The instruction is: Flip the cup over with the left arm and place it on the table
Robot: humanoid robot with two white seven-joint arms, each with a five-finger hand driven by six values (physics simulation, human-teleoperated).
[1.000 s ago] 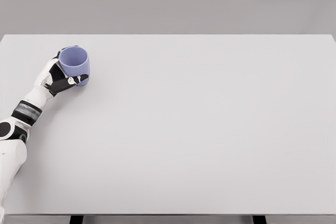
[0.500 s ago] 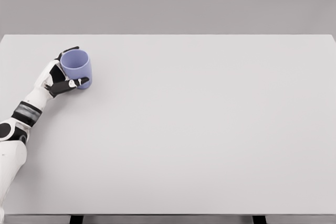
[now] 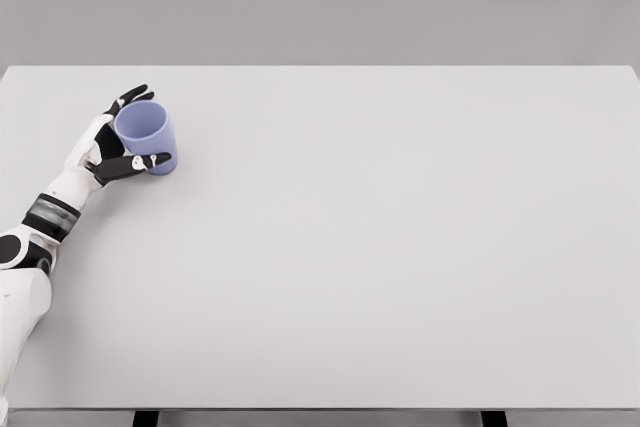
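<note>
A lavender cup (image 3: 147, 135) stands upright on the white table (image 3: 380, 247) near its far left corner, mouth facing up. My left hand (image 3: 118, 134) sits around the cup from the left. Its fingers (image 3: 133, 96) are spread out behind the rim and its thumb (image 3: 148, 160) lies stretched along the front of the cup's base. The hand looks open, no longer squeezing the cup. The left arm comes in from the lower left edge. My right arm is out of view.
The table's left edge runs close beside the left forearm (image 3: 52, 209). A plain grey wall stands behind the table's far edge.
The left hand's fingers have uncurled from the cup and spread apart. The cup has settled slightly lower and to the right, standing on the table.
</note>
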